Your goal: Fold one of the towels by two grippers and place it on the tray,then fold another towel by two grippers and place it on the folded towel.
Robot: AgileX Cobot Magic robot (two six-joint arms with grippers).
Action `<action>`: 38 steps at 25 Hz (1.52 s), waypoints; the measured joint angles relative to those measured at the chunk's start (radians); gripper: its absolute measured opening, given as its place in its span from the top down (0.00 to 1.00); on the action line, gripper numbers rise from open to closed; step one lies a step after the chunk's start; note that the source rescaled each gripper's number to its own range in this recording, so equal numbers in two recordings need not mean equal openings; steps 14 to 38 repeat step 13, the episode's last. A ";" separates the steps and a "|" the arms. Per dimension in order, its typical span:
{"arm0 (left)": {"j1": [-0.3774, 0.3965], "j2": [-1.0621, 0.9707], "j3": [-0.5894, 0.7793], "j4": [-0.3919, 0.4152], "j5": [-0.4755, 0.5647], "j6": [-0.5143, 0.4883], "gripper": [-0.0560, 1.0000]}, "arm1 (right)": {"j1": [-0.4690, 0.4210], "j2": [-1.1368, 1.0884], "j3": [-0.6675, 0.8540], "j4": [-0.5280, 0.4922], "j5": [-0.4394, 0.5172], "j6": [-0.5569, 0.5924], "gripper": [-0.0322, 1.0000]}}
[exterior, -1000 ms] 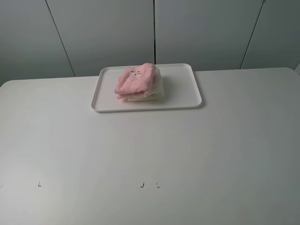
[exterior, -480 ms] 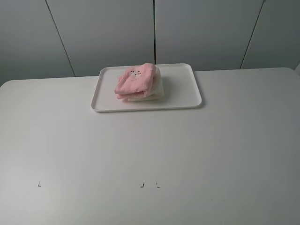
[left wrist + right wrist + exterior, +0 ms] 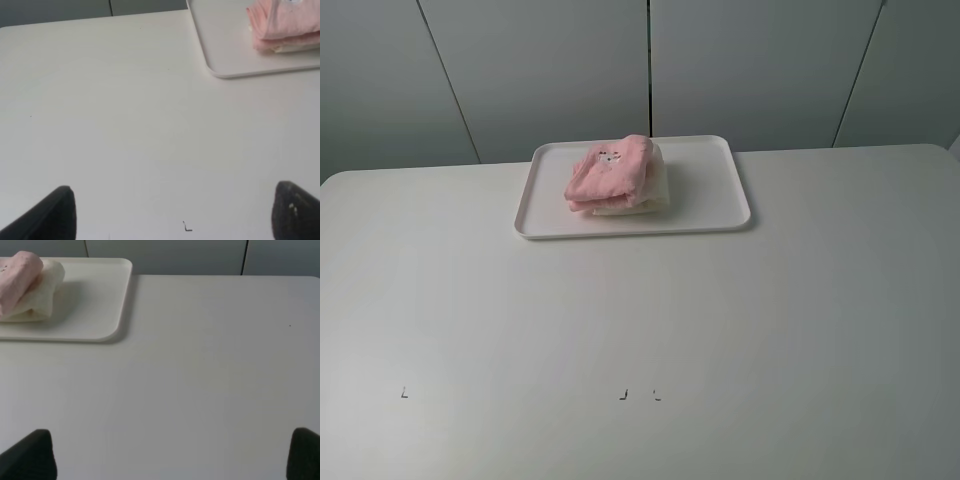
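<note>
My left pincer [image 3: 172, 212] is spread wide and empty above the bare tabletop [image 3: 100, 100], with only its two dark fingertips [image 3: 55, 212] in frame. My right pincer [image 3: 170, 455] is likewise spread and holds nothing. Both hang well back from the tray [image 3: 720, 200], and neither arm shows in the high view. On the tray, at the far side of the tabletop, the pink towel [image 3: 610, 168] lies folded on top of the cream towel [image 3: 650, 192], the stack left of the tray's middle. I judge both folds and both placements done, with nothing left but to stay clear. Most of the cream towel is hidden under the pink one, and the small motif on the pink towel is too small to read.
</note>
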 joint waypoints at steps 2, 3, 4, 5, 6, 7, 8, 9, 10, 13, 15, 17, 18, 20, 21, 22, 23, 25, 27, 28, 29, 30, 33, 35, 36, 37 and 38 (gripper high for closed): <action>0.000 0.000 0.000 0.000 0.000 0.000 0.00 | 0.000 0.000 0.000 0.000 0.000 0.000 0.00; 0.000 0.000 0.000 0.000 0.000 0.000 0.00 | 0.000 0.000 0.000 0.000 0.000 0.000 0.00; 0.000 0.000 0.000 0.000 0.000 0.000 0.00 | 0.000 0.000 0.000 0.000 0.000 0.000 0.00; 0.000 0.000 0.000 0.000 0.000 0.000 0.00 | 0.000 0.000 0.000 0.000 0.000 0.000 0.00; 0.000 0.000 0.000 0.000 0.000 0.000 0.00 | 0.000 0.000 0.000 0.000 0.000 0.000 0.00; 0.000 0.000 0.000 0.000 0.000 0.000 0.00 | 0.000 0.000 0.000 0.000 0.000 0.000 0.00; 0.000 0.000 0.000 0.000 0.000 0.000 0.00 | 0.000 0.000 0.000 0.000 0.000 0.000 0.00; 0.000 0.000 0.000 0.000 0.000 0.000 0.00 | 0.000 0.000 0.000 0.000 0.000 0.000 0.00; 0.000 0.000 0.000 0.000 0.000 0.000 0.00 | 0.000 0.000 0.000 0.000 0.000 0.000 0.00; 0.000 0.000 0.000 0.000 0.000 0.000 0.00 | 0.000 0.000 0.000 0.000 0.000 0.000 0.00; 0.000 0.000 0.000 0.000 0.000 0.000 0.00 | 0.000 0.000 0.000 0.000 0.000 0.000 0.00; 0.000 0.000 0.000 0.000 0.000 0.000 0.00 | 0.000 0.000 0.000 0.000 0.000 0.000 0.00; 0.000 0.000 0.000 0.000 0.000 0.000 0.00 | 0.000 0.000 0.000 0.000 0.000 0.000 0.00; 0.000 0.000 0.000 0.000 0.000 0.000 0.00 | 0.000 0.000 0.000 0.000 0.000 0.000 0.00; 0.000 0.000 0.000 0.000 0.000 0.000 0.00 | 0.000 0.000 0.000 0.000 0.000 0.000 0.00; 0.000 0.000 0.000 0.000 0.000 0.000 0.00 | 0.000 0.000 0.000 0.000 0.000 0.000 0.00; 0.000 0.000 0.000 0.000 0.000 0.000 0.00 | 0.000 0.000 0.000 0.000 0.000 0.000 0.00; 0.000 0.000 0.000 0.000 0.000 0.000 0.00 | 0.000 0.000 0.000 0.000 0.000 0.000 0.00; 0.000 0.000 0.000 0.000 0.000 0.000 0.00 | 0.000 0.000 0.000 0.000 0.000 0.000 0.00; 0.000 0.000 0.000 0.000 0.000 0.000 0.00 | 0.000 0.000 0.000 0.000 0.000 0.000 0.00; 0.000 0.000 0.000 0.000 0.000 0.000 0.00 | 0.000 0.000 0.000 0.000 0.000 0.000 0.00; 0.000 0.000 0.000 0.000 0.000 0.000 0.00 | 0.000 0.000 0.000 0.000 0.000 0.000 0.00; 0.000 0.000 0.000 0.000 0.000 0.000 0.00 | 0.000 0.000 0.000 0.000 0.000 0.000 0.00; 0.000 0.000 0.000 0.000 0.000 0.000 0.00 | 0.000 0.000 0.000 0.000 0.000 0.000 0.00; 0.000 0.000 0.000 0.000 0.000 0.000 0.00 | 0.000 0.000 0.000 0.000 0.000 0.000 0.00; 0.000 0.000 0.000 0.000 0.000 0.000 0.00 | 0.000 0.000 0.000 0.000 0.000 0.000 0.00; 0.000 0.000 0.000 0.000 0.000 0.000 0.00 | 0.000 0.000 0.000 0.000 0.000 0.000 0.00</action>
